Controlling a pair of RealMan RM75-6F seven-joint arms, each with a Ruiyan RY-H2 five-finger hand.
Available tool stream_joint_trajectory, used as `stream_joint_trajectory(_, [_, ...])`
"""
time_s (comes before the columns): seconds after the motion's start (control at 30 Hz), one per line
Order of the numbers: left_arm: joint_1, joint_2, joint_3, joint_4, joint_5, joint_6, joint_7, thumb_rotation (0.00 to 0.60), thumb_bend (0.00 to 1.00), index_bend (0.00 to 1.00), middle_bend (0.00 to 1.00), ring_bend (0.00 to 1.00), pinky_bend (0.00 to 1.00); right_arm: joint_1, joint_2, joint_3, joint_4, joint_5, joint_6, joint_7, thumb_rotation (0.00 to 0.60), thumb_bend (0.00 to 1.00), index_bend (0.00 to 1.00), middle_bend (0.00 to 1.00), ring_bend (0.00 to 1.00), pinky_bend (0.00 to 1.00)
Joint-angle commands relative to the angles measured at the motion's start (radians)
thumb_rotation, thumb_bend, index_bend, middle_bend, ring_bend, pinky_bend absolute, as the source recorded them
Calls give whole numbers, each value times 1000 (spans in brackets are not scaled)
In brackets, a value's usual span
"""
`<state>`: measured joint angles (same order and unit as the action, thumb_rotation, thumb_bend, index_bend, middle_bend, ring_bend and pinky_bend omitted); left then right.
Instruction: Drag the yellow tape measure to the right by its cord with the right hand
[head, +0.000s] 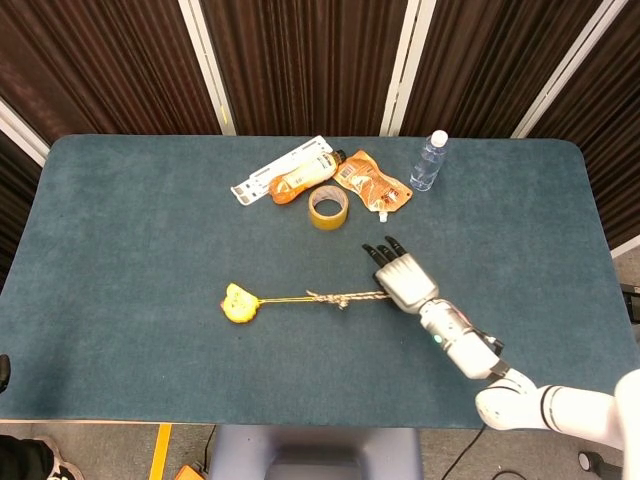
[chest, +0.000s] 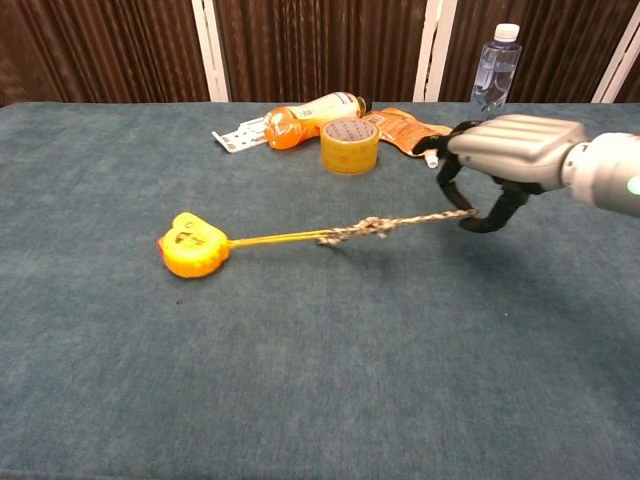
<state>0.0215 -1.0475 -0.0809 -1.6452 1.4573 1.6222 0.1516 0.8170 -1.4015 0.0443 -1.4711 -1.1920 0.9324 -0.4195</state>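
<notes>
Cord (chest: 390, 224) runs taut from the yellow tape measure (chest: 193, 245) to the right hand (chest: 505, 155), whose dark fingers (chest: 497, 212) curl down and hook its far end, holding it just above the blue-green table (chest: 300, 380). Nearest the tape measure the line is a thin yellow strap, which joins a knotted braided rope (the knot sits about midway along the line). In the head view the tape measure (head: 239, 303) lies left of centre on the table (head: 120, 220), with the right hand (head: 402, 279) well apart to its right. Behind them, near the far edge, sit a roll of tape (head: 327, 208), an orange bottle (head: 297, 180), an orange pouch (head: 371, 181) and a clear water bottle (head: 429, 160). Of the left hand, only dark fingers appear, at the far left edge of the head view.
</notes>
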Motion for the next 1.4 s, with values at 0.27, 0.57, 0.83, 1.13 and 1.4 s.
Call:
stream_joint_trajectory(0.27, [-9, -17, 7, 0, 11, -9, 30, 600, 517, 51, 0, 0, 94, -80, 105, -32, 8, -58, 41, 79, 600, 439, 782, 154, 227, 0])
stream_joint_trajectory(0.57, [-16, -23, 8, 1, 10, -19, 41, 600, 517, 51, 0, 0, 94, -166, 196, -54, 53, -85, 78, 162, 600, 441, 787, 154, 228, 0])
stream_joint_trajectory(0.83, [-16, -27, 9, 1, 12, -19, 46, 600, 517, 51, 0, 0, 94, -212, 229, -49, 121, -80, 81, 242, 600, 442, 790, 154, 228, 0])
stream_joint_trajectory(1.13, [-21, -36, 10, 4, 7, -26, 67, 600, 517, 52, 0, 0, 94, -270, 259, -31, 267, -46, 58, 359, 600, 444, 796, 154, 228, 0])
stream_joint_trajectory(1.4, [-22, -38, 8, 4, 4, -25, 68, 600, 517, 52, 0, 0, 94, -327, 260, -30, 374, -51, 48, 437, 600, 447, 799, 155, 228, 0])
